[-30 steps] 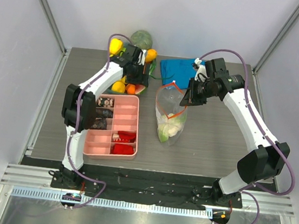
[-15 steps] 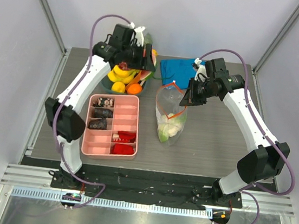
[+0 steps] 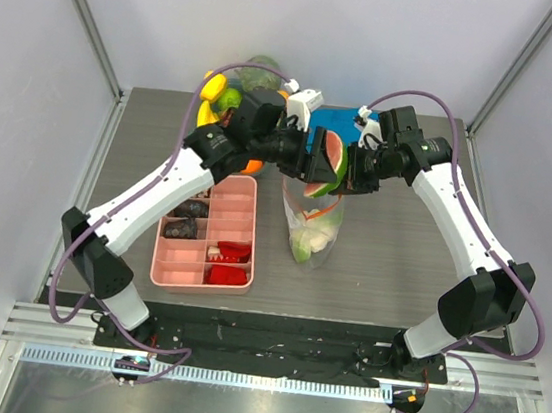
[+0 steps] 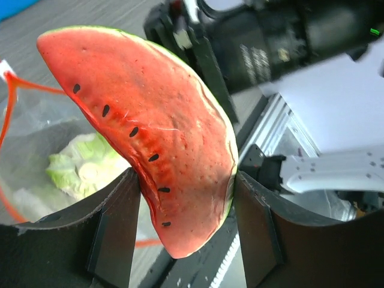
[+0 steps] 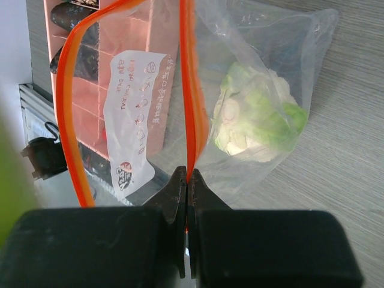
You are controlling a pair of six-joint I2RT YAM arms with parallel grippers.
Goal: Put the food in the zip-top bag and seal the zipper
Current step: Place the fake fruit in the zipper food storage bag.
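Slice of toy watermelon, clamped across its width by the left gripper. The jaws are part-way open and bear on its rind and opposite inner edge. Its long axis runs steeply, with the lower tip pointing down.

The bag stands on the tabletop just right of the tray, mouth upward. In the top view the slice hangs over that mouth, so the bag lies below the left gripper. A cauliflower rests at the bag's bottom.

The zipper forms a narrow open loop. The right gripper, fully closed, pinches one side of it and holds the mouth up.

The coming descent probably needs the slice to go in tip-first, with its flat faces parallel to the loop's length. The left arm is the carrier; the right only braces. Other food sits at the far left edge.
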